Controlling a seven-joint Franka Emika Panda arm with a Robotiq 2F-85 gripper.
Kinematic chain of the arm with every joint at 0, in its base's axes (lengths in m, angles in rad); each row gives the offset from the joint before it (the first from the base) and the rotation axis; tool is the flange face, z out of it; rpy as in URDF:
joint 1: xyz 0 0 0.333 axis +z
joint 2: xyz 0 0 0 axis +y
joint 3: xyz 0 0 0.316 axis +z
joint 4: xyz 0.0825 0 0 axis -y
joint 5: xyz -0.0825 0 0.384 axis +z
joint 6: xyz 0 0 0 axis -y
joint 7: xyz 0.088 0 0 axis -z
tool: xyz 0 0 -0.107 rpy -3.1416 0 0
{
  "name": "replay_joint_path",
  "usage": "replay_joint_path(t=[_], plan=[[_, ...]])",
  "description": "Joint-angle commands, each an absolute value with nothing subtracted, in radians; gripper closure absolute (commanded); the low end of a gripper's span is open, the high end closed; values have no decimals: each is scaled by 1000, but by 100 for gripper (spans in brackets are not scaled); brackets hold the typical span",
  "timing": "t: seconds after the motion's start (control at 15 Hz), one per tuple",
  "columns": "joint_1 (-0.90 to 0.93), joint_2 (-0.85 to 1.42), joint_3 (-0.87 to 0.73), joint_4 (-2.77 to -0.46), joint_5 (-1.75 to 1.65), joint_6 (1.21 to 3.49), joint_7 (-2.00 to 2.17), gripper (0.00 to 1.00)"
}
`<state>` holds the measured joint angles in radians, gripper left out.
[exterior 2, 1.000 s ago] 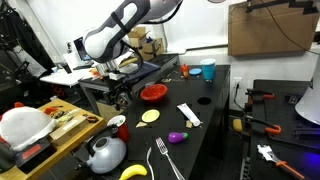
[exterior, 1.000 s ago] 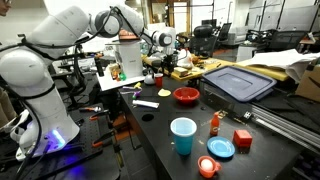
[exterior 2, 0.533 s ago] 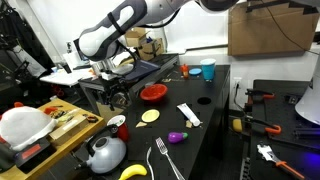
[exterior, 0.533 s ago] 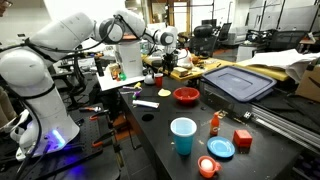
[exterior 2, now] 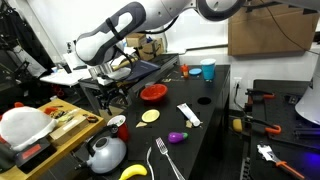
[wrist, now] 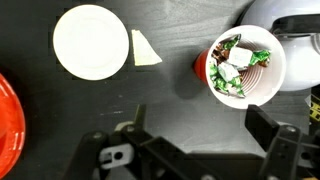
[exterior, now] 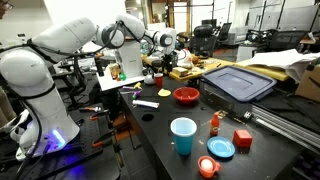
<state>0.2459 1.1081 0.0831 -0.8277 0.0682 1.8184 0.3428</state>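
Observation:
My gripper (wrist: 205, 132) is open and empty, hanging high above the black table (wrist: 170, 100); both dark fingers (wrist: 275, 130) show at the bottom of the wrist view. Below and ahead of it stands a red cup (wrist: 243, 65) holding green and white wrapped pieces. To its left lie a pale wedge (wrist: 145, 48) and a pale round disc (wrist: 90, 40). In both exterior views the gripper (exterior: 166, 44) (exterior 2: 120, 68) hovers over the table end near the kettle (exterior 2: 105, 153). The cup (exterior 2: 117, 122) and the disc (exterior 2: 150, 116) also show there.
A red bowl (exterior: 186, 95) (wrist: 8, 110) sits mid-table. Also on the table are a white bar (exterior 2: 188, 115), a purple eggplant (exterior 2: 177, 137), a fork (exterior 2: 165, 160), a banana (exterior 2: 133, 172), a blue cup (exterior: 183, 135), a red block (exterior: 242, 138) and a grey-blue lid (exterior: 238, 80).
The arm's upper links have swung a little while the gripper stays high over the same end of the table. Nothing on the table has moved.

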Motion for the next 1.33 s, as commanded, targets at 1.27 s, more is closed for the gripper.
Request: replay_joint_path(t=[1.27], plan=[[221, 1103, 105, -805, 73, 1723, 324, 0]])
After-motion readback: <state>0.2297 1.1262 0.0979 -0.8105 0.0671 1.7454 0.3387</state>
